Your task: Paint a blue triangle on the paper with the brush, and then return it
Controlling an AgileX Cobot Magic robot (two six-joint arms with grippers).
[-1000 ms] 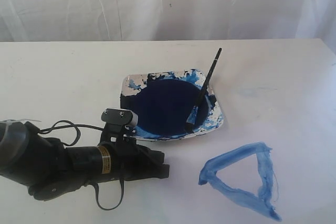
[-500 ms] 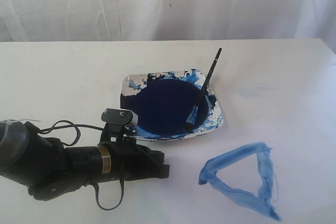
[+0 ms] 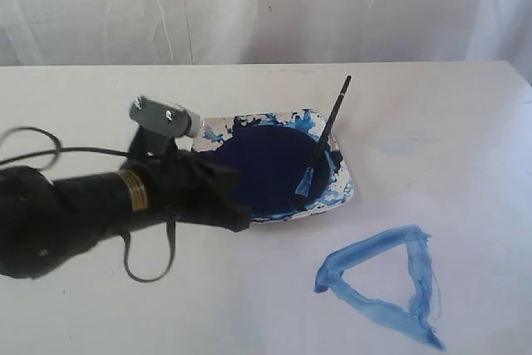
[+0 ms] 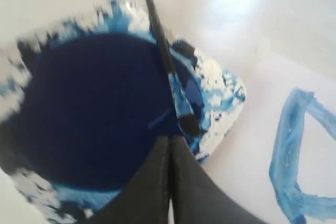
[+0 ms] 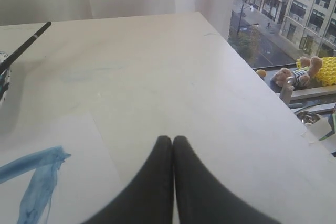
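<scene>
Left end effector [image 3: 235,219] hangs over the near-left rim of the paint dish [image 3: 346,182], jaws clenched tight, nothing in them. In the wrist cam its tip [image 4: 169,144] sits just beside the brush's bristle end; touching or not, can't tell. Brush [image 3: 321,149] lies in the dish, tilted, bristles down in the dark paint pool [image 3: 266,164] at the right side, handle leaning over the far rim. Blue triangle [image 3: 366,251] is on the paper [image 3: 381,276], near-right of the dish and apart from it, w/ uneven strokes. Right end effector [image 5: 172,141] is also clenched and empty, above bare tabletop [image 5: 173,66] just beside the paper's edge. Triangle's corner shows in that cam too.
</scene>
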